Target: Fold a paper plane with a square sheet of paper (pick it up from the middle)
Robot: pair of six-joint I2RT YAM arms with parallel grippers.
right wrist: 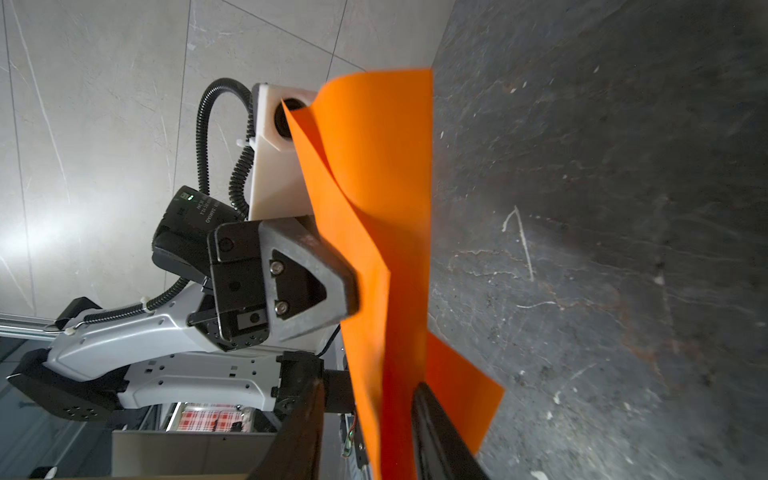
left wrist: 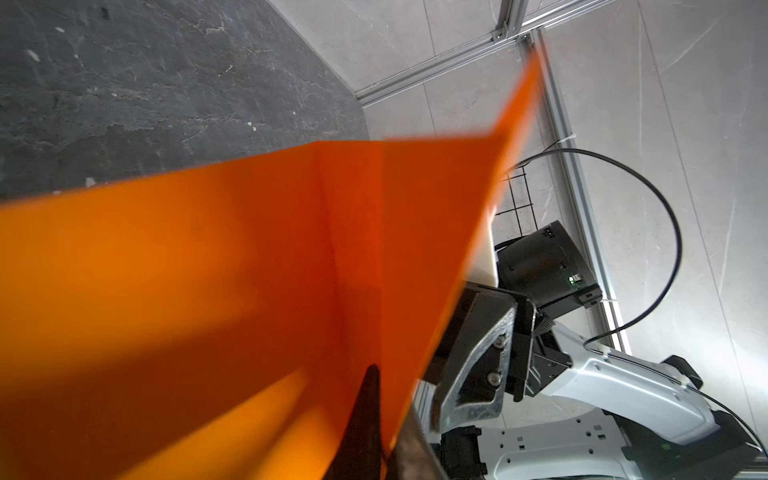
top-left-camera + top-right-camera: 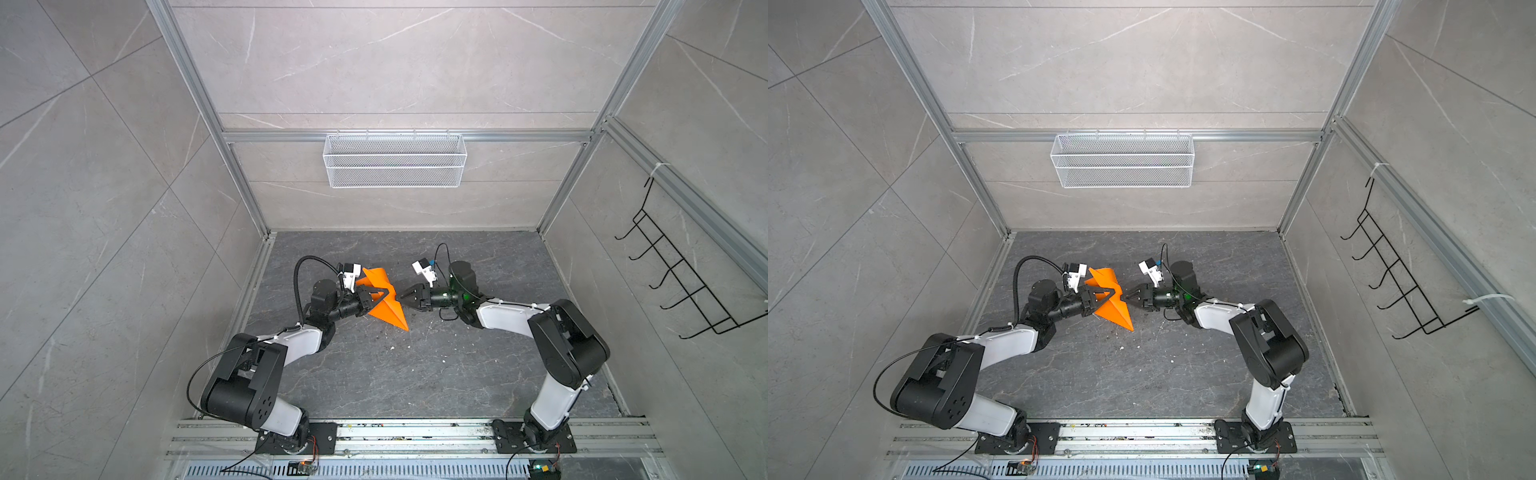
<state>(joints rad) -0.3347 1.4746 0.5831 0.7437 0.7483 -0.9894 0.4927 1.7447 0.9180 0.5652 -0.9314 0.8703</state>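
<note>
The folded orange paper [image 3: 390,313] is held up over the middle of the dark tabletop [image 3: 415,374], pointed tip toward the near side. The left gripper [image 3: 387,294] is clenched on its middle fold. The right gripper [image 3: 402,297] faces it with jaws parted, the paper's edge loose between them.

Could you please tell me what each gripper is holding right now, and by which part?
The left gripper is shut on the orange paper near its middle, at the crease. The right gripper stands open around the paper's edge, holding nothing.

One paper plane [image 3: 388,314], two pincers [image 3: 389,294] [image 3: 402,297], one basket [image 3: 395,159], one rack [image 3: 681,283]
</note>
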